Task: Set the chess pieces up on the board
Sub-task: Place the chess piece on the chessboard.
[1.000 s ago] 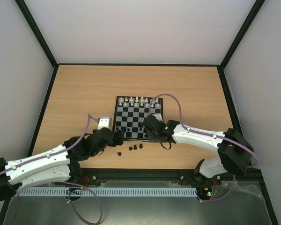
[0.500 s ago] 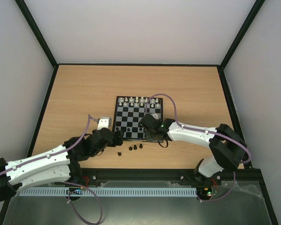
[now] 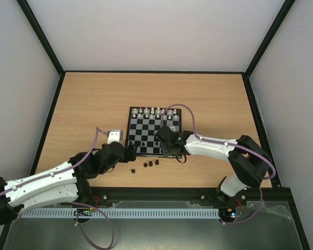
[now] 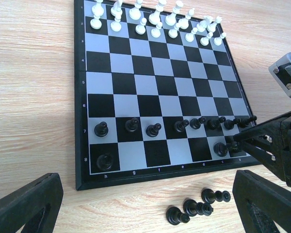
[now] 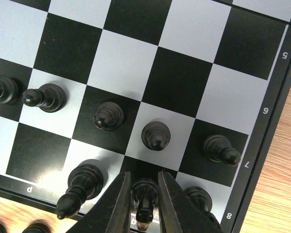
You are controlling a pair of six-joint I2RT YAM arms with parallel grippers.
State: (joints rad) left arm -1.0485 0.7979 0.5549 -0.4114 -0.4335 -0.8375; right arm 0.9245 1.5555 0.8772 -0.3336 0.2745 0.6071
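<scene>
Black pawns (image 4: 155,129) line the board's (image 4: 150,87) second row; its back row looks half filled. Right gripper (image 5: 144,206) jaws pinch a back-row piece (image 5: 144,190); left gripper (image 4: 145,206) jaws gape empty; loose pieces (image 4: 196,208) lie beside it.

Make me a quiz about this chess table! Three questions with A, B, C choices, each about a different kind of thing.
1. Where do the loose black pieces lie?
A. on the table, by the near edge of the board
B. in the board's middle
C. in a box

2. What colour are the far-row pieces?
A. red
B. white
C. black

3. How is the left pincer?
A. shut on a pawn
B. shut on a cable
C. wide open, gripping nothing

Answers:
1 A: they sit on the wood just off the board's edge.
2 B: both far rows are filled with white pieces.
3 C: its fingers stand far apart and touch no piece.
</scene>
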